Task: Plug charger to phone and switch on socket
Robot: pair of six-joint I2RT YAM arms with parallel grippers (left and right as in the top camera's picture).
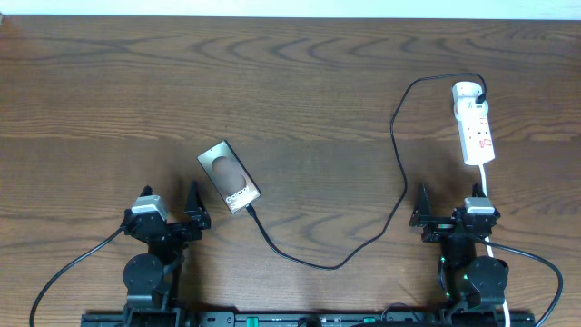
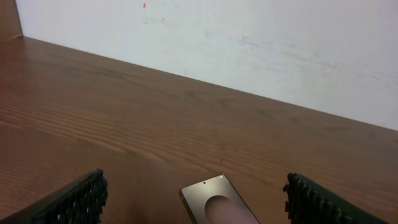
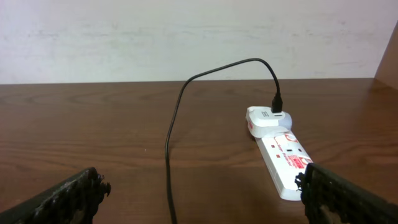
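Note:
The phone (image 1: 229, 177) lies flat and slanted on the wooden table, just right of and beyond my left gripper (image 1: 172, 207); its far end shows in the left wrist view (image 2: 217, 200). The charger cable (image 1: 397, 145) runs from the phone's near end in a loop to a white adapter on the far end of the socket (image 1: 475, 123). The right wrist view shows the cable (image 3: 171, 134) and the socket (image 3: 281, 150). My left gripper (image 2: 196, 205) is open and empty. My right gripper (image 1: 447, 211), also in its wrist view (image 3: 202, 199), is open and empty, near the socket's close end.
The socket's white lead (image 1: 487, 186) runs toward the right arm's base. A white wall (image 3: 186, 37) stands behind the table's far edge. Thick black robot cables (image 1: 73, 263) curve at the front on both sides.

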